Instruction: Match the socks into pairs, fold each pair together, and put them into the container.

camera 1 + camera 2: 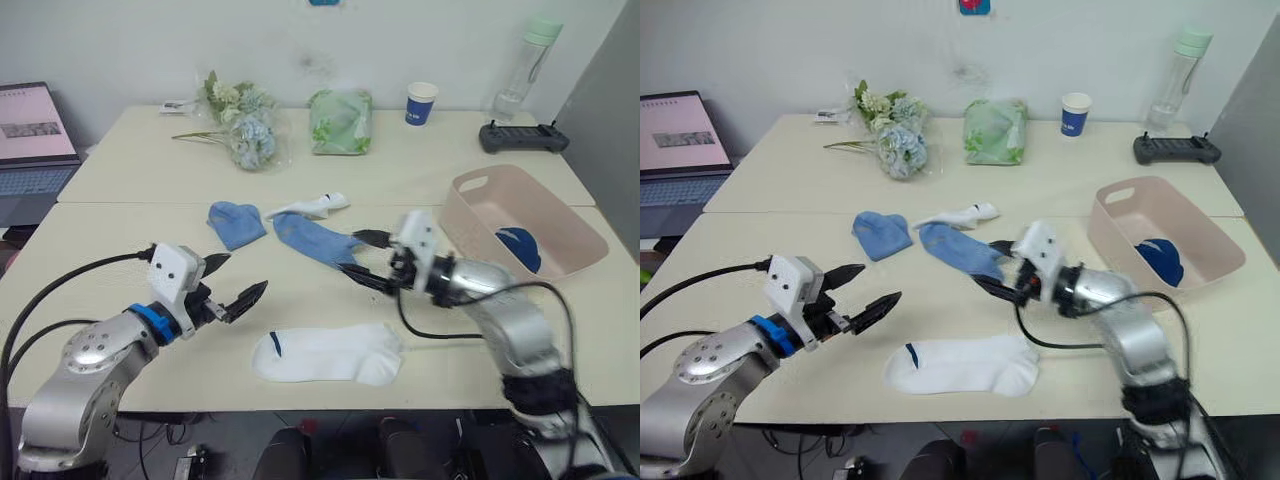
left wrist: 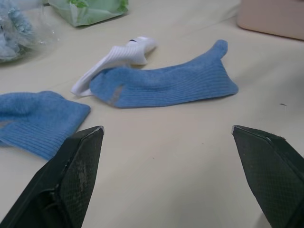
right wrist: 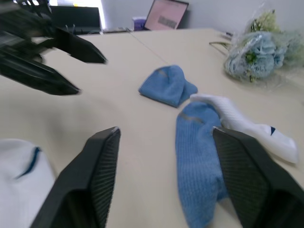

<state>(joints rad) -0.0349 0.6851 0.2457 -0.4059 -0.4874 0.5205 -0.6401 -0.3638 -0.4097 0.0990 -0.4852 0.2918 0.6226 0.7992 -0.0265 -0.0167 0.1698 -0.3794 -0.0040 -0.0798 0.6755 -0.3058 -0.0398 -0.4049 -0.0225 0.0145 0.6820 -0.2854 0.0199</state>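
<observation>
Head views: the container (image 1: 560, 215) sits by the table's (image 1: 130, 225) right edge, with a dark navy bundle (image 1: 520, 247) inside, likely the finished navy pair. Four socks lie loose: a flat white sock (image 1: 328, 355) near the front edge, a long light blue sock (image 1: 315, 240) mid-table, a folded light blue sock (image 1: 237, 222) beside it, and a second white sock (image 1: 312, 207) just behind.

Left wrist view: the left gripper (image 2: 168, 175) hangs spread and empty over bare table, facing the long blue sock.

Right wrist view: the right gripper (image 3: 164, 178) is also spread, holding nothing, just short of that sock.

One pair looks done; two remain.
</observation>
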